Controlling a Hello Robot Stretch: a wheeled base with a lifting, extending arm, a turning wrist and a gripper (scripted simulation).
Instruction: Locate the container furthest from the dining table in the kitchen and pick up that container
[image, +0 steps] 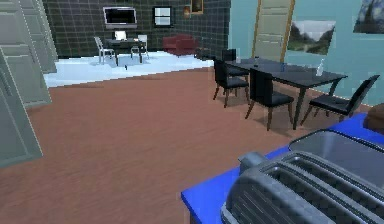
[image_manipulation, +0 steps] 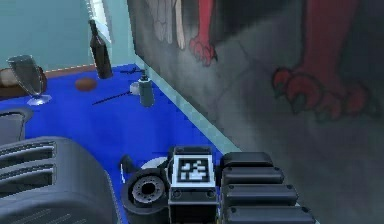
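On the blue counter stand a small grey container with a dark cap, a tall dark bottle at the far end and a stemmed glass at the left. The black dining table with black chairs stands across the room at the forward view's right. The arm's dark bar rises at the arm side view's bottom, with one white marker square on it. The gripper sits low beside the toaster, well short of the grey container. I cannot tell whether it holds anything.
A grey toaster takes up the counter's near end. A brown lump and a thin dark utensil lie near the bottle. A wall picture backs the counter. Open wooden floor leads to a far desk.
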